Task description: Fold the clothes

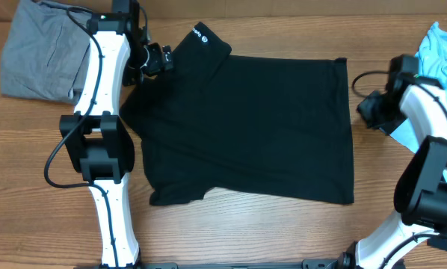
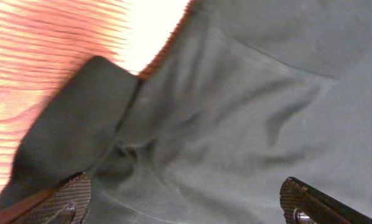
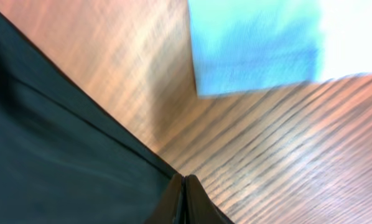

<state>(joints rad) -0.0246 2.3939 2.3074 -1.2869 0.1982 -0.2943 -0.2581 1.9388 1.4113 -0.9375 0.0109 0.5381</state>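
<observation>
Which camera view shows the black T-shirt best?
The overhead view: nearly the whole black T-shirt lies spread on the table. The left wrist view shows only wrinkled cloth near a sleeve; the right wrist view only its edge.

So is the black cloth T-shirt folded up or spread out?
Spread out: the black cloth T-shirt lies flat across the wooden table, not yet folded.

One non-task item for you: wooden table (image 1: 246, 232). Brown top, grain running left to right in overhead view. Left wrist view gives you same wood, one patch washed white by glare. Right wrist view: striped grain, blurred.
</observation>
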